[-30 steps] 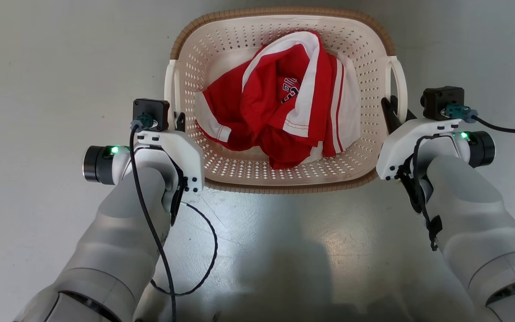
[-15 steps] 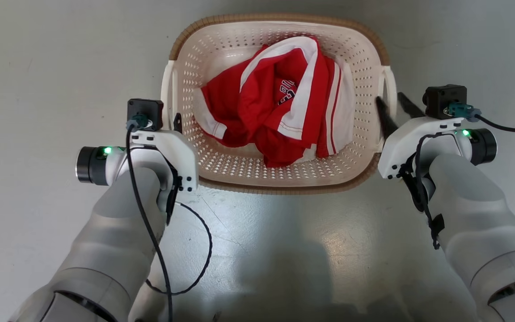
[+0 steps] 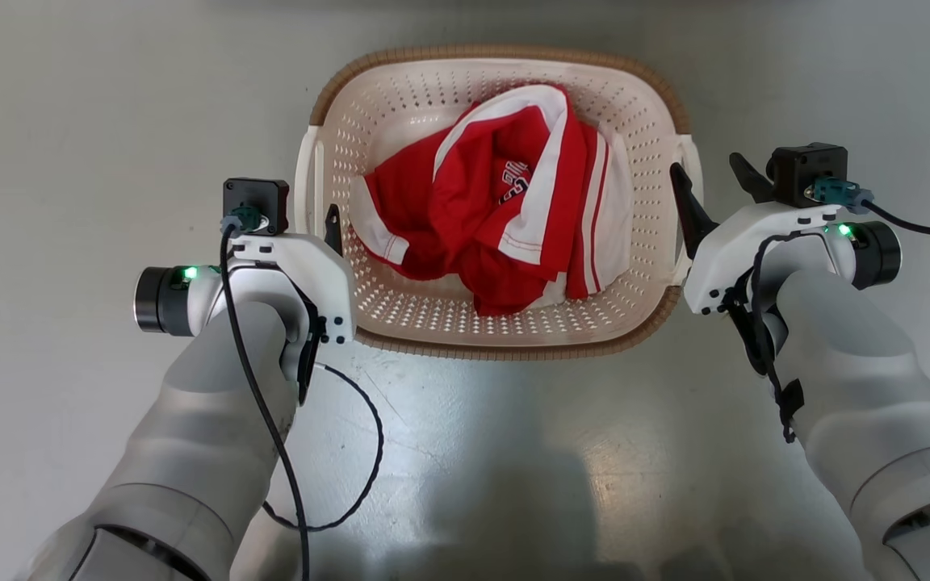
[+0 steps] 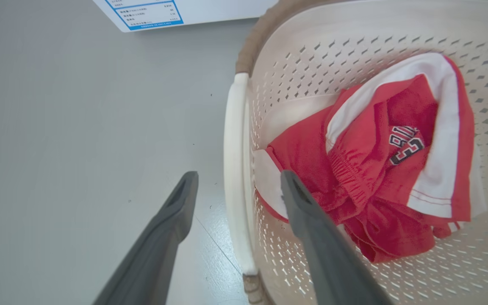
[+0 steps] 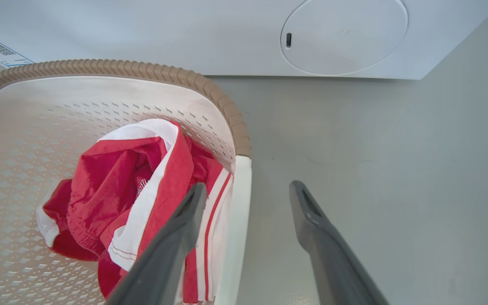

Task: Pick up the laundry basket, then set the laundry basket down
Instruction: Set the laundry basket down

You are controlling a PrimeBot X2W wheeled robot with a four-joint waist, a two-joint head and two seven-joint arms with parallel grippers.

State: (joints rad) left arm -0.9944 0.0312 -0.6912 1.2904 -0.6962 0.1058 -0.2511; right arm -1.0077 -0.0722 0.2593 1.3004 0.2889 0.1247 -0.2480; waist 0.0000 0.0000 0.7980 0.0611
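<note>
From up on the head, looking down, the laundry basket [image 3: 497,55] sits on the grey floor [image 3: 465,468] at 12 o'clock from the middle. It is cream, full of little holes, with a brown rim and a loop handle on each side. Red and white clothes [image 3: 505,210] lie bunched up inside it. A second ago both grippers were pinched tight on the handles; now both are spread wide and hold nothing. The left gripper [image 3: 313,222] is at the basket's 9 o'clock side, and the right gripper [image 3: 709,171] at its 3 o'clock side. One left finger is hidden under the black wrist camera [image 3: 255,202]. From the left wrist, the left handle [image 4: 232,127] runs up between the two dark fingers [image 4: 176,212]; the finger toward 3 o'clock hangs over the clothes in the basket. The basket is cut off at the 3 o'clock edge, and the letters on the clothes are too crumpled to read. From the right wrist, the right handle [image 5: 237,237] stands between the spread fingers [image 5: 314,228], the finger toward 9 o'clock over the clothes. A white washer [image 5: 142,38] is at 12 o'clock, just past the basket, cut off at the top.
</note>
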